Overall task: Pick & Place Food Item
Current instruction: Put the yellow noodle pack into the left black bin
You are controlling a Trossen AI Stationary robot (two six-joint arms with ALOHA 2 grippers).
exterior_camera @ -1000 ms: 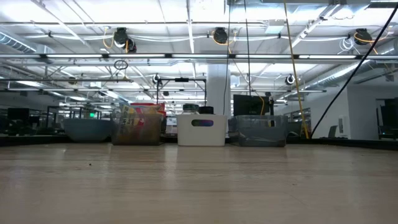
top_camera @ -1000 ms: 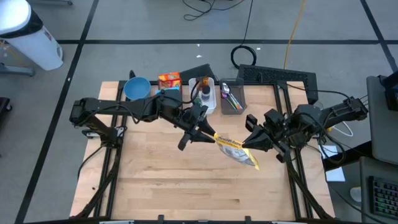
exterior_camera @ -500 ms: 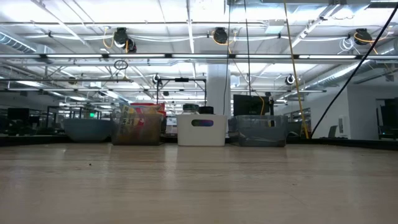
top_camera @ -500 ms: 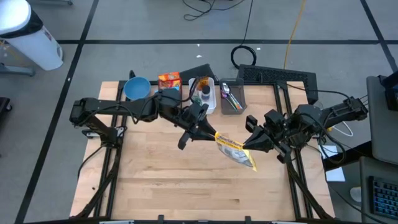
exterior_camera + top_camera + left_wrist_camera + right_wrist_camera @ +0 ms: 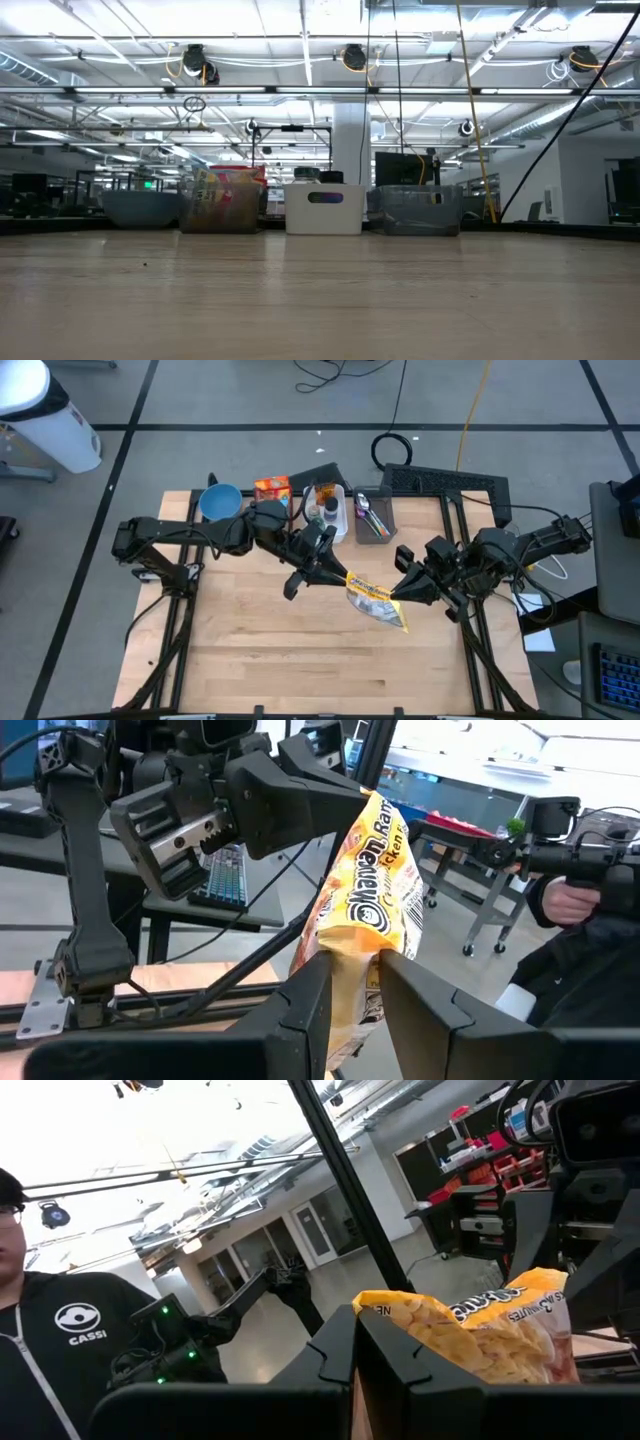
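Observation:
A yellow ramen packet (image 5: 375, 600) hangs in the air over the table's middle, between my two grippers. My left gripper (image 5: 340, 574) is closing on the end toward the table's left. My right gripper (image 5: 398, 596) is shut on the opposite side. The left wrist view shows the packet (image 5: 375, 860) rising from my own fingers (image 5: 352, 960) toward the right gripper (image 5: 335, 795). In the right wrist view the packet (image 5: 490, 1335) sits just past my shut right gripper (image 5: 357, 1330). The low view shows neither arm nor packet. My left gripper has the packet's sealed end (image 5: 352, 942) between its two fingers. The fingers come level from the table's left. The packet is lifted clear of the table. My right gripper pinches the packet's edge (image 5: 400, 1315) between its shut fingers, coming from the table's right and slanting a little upward. The packet stretches from it toward the left gripper, clear of the table.
Along the far edge stand a blue bowl (image 5: 220, 502), an orange box (image 5: 272, 488), a white bin (image 5: 325, 505) and a clear bin with utensils (image 5: 372, 515). A person (image 5: 60, 1330) stands off the table's near side. Bare wood (image 5: 300, 650) lies toward the near edge.
My left gripper has tipped a little at the packet's end without changing place. The packet stays held up between both grippers.

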